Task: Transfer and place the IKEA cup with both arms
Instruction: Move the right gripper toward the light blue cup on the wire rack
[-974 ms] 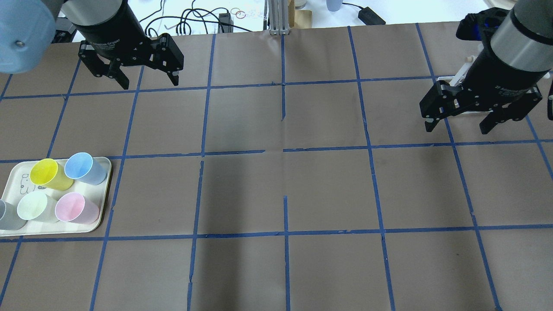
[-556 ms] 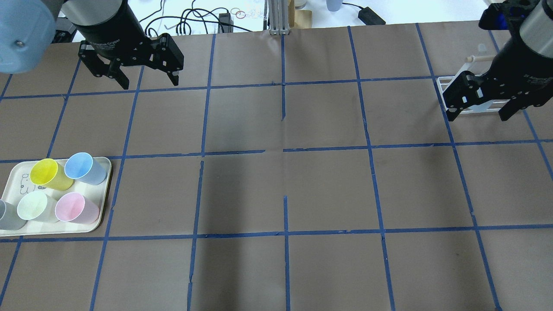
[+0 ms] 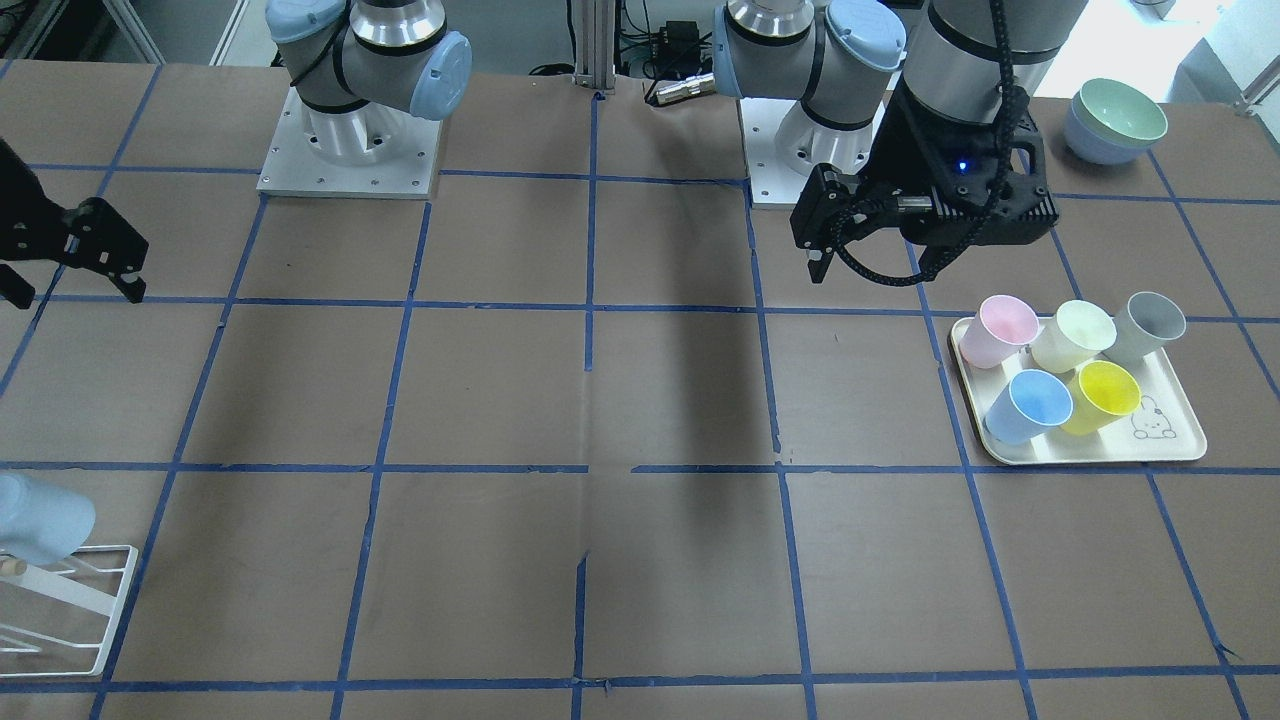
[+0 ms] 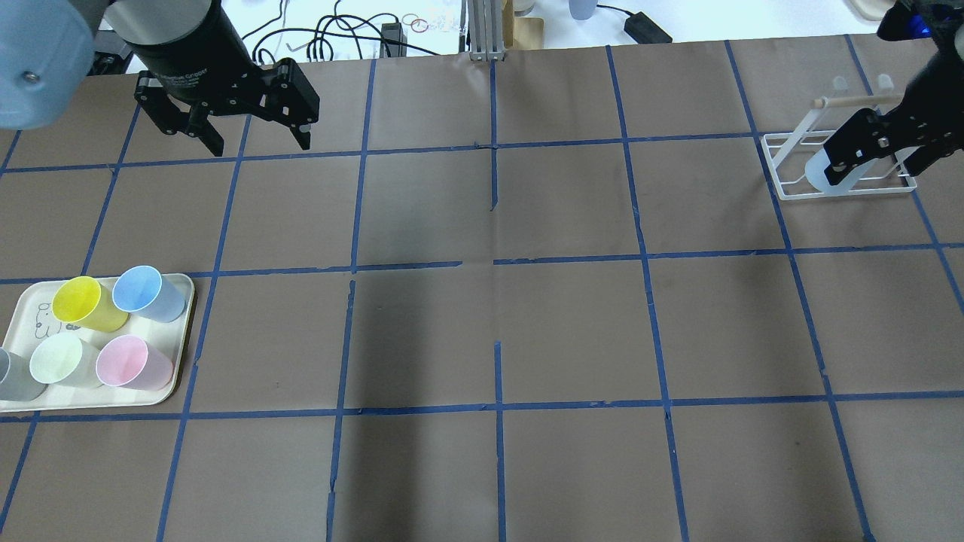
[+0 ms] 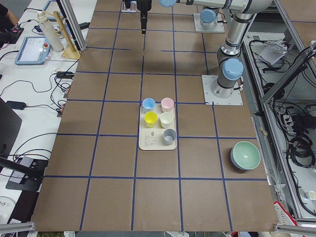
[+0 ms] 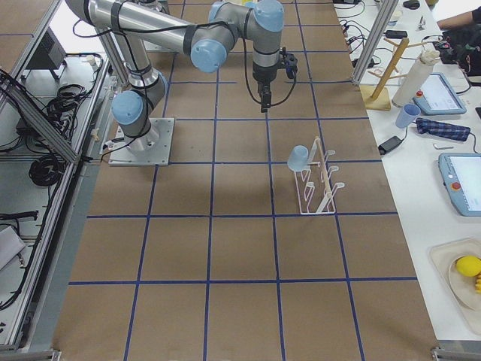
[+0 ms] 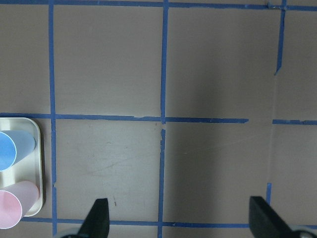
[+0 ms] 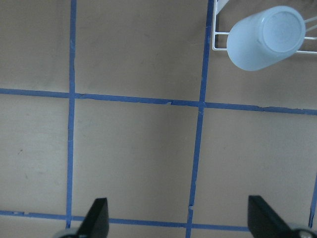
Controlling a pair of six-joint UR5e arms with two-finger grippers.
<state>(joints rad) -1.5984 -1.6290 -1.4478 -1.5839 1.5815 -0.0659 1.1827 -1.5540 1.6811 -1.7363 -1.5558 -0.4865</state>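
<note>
Hanging: IKEA cup (image 8: 265,37) | pale icy-blue, tapered | base-up on rack (image 6: 319,192)

My right pincer (image 6: 262,107) hangs pointing straight down over the brown surface (image 6: 225,256), apart from the cup (image 6: 298,158). The pale blue cup sits tilted on a peg of the white rack (image 6: 319,197), near the edge across from me.

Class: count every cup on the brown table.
6. Five on the tray: pink cup, pale-green cup, grey cup, sky-blue cup, yellow cup. The IKEA cup sits on the rack.
</note>
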